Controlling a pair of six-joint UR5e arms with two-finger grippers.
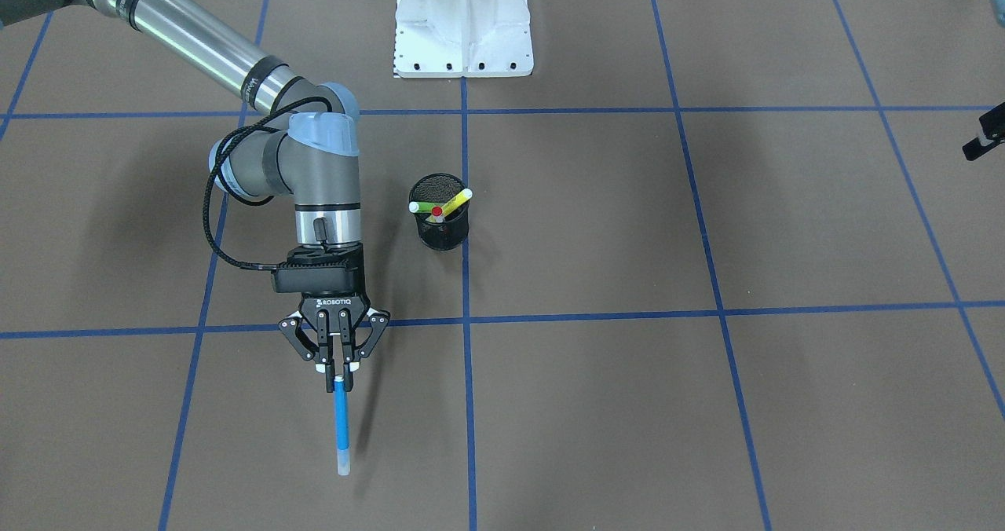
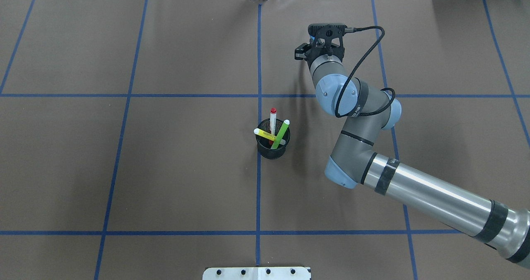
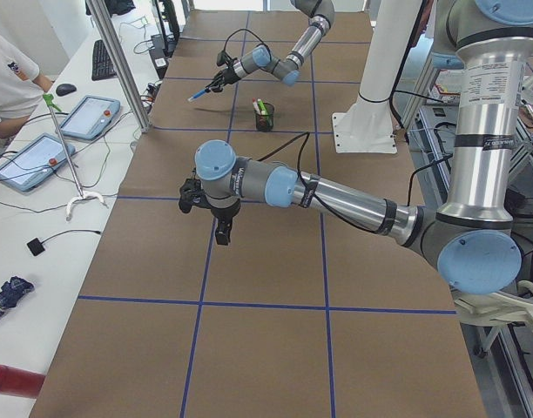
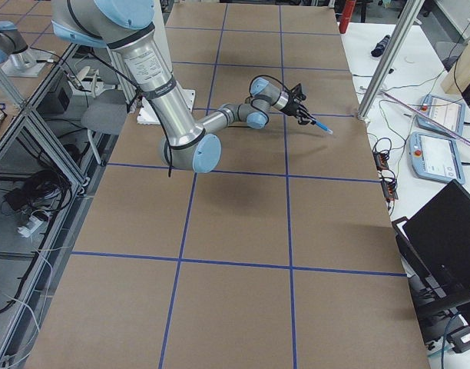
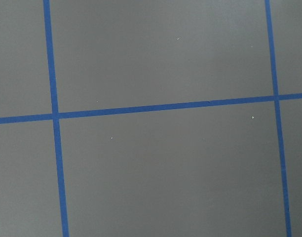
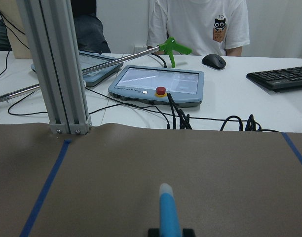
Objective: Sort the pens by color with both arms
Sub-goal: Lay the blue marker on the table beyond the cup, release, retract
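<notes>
My right gripper (image 1: 338,374) is shut on one end of the blue pen (image 1: 341,425), which slants down toward the table on the side away from the robot's base. The pen also shows in the right wrist view (image 6: 168,212), pointing ahead, and in the right side view (image 4: 321,124). The black mesh cup (image 2: 272,147) stands at the table's middle. It holds the white pen with the red cap (image 2: 273,118), the light green pen (image 2: 282,131) and the yellow pen (image 2: 263,134). My left gripper (image 3: 223,231) hangs over bare table far from the cup; it is open.
The white metal base (image 1: 463,28) stands at the robot's side of the table. Blue tape lines (image 5: 141,107) grid the brown table. An aluminium post (image 6: 57,64), touch panels (image 6: 158,86) and a seated person lie beyond the far edge.
</notes>
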